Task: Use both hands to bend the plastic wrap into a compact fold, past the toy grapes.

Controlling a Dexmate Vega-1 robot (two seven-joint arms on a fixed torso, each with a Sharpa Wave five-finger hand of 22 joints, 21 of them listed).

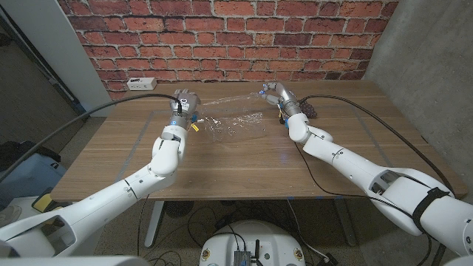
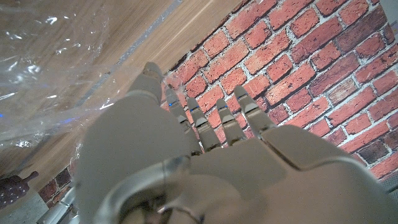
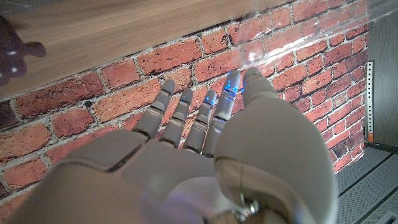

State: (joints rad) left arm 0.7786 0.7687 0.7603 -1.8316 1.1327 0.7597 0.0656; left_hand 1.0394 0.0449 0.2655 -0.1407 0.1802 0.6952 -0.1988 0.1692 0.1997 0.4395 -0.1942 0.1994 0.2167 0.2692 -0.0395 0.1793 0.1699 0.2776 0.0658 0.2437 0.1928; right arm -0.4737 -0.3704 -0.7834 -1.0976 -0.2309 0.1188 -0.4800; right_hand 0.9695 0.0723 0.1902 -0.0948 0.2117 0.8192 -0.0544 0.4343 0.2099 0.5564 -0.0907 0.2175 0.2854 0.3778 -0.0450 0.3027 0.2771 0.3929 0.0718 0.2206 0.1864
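Observation:
A clear plastic wrap [image 1: 238,124] lies crumpled on the wooden table [image 1: 111,170] toward the back middle. Its far edge is lifted between my two hands. My left hand [image 1: 182,103] is half open at the wrap's left end, thumb beside the film [image 2: 43,68] in the left wrist view, where that hand [image 2: 186,155] shows from behind. My right hand [image 1: 275,94] pinches the right end; the right wrist view shows that hand [image 3: 205,155] with its thumb on the wrap [image 3: 323,31]. The dark purple toy grapes [image 1: 310,110] sit just right of my right hand, and also show as grapes [image 3: 9,56] on the wood.
A small white box lies at the table's back left by the brick wall [image 1: 236,37]. A black cable [image 1: 369,111] runs along the right side of the table. A small yellow tag [image 1: 194,125] hangs by my left wrist.

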